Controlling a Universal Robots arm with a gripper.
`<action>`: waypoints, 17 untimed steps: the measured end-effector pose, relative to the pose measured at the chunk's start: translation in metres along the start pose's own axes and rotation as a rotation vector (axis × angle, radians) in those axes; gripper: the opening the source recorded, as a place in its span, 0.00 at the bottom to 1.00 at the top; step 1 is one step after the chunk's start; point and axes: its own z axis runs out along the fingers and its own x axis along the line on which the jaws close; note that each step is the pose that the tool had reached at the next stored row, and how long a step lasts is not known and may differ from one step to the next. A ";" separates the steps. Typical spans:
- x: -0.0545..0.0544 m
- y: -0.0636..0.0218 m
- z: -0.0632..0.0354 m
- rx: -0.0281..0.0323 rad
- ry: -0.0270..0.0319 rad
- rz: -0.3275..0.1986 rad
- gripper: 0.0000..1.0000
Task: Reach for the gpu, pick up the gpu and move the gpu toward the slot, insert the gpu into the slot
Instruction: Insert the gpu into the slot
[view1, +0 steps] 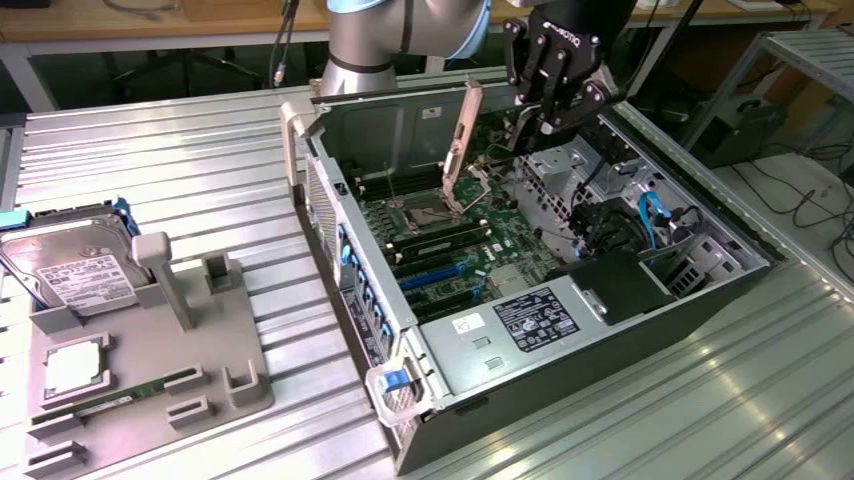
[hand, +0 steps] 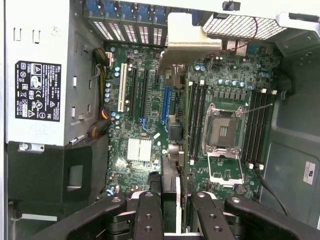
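My gripper (view1: 554, 110) hangs over the open computer case, shut on the gpu (view1: 462, 135). The gpu is a thin black card held on edge, with its long pale metal bracket pointing down toward the motherboard. In the wrist view my gripper (hand: 172, 202) clamps the card (hand: 170, 180) between two black fingers (hand: 148, 215). The card runs edge-on away from the camera to its bracket (hand: 184, 42) by the case's rear openings. The slot (hand: 165, 107) is a long blue strip on the green motherboard (hand: 140, 172), lying just beside the card's line and below it. The slot (view1: 424, 276) also shows from outside.
The case (view1: 727, 250) holds a silver power supply (view1: 527, 320) with a label, a bare processor socket (hand: 222, 130) and black memory slots (hand: 195, 120). Outside the case, at the exterior view's left, a grey fixture (view1: 200, 360) carries a hard drive (view1: 74, 270) and a green memory stick (view1: 114, 402).
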 end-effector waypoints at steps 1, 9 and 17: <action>0.000 0.0000 0.0003 0.0000 -0.0001 0.000 0.27; 0.000 0.0001 0.0021 0.0000 -0.0001 0.000 0.27; 0.000 0.0002 0.0049 0.0000 -0.0001 0.000 0.27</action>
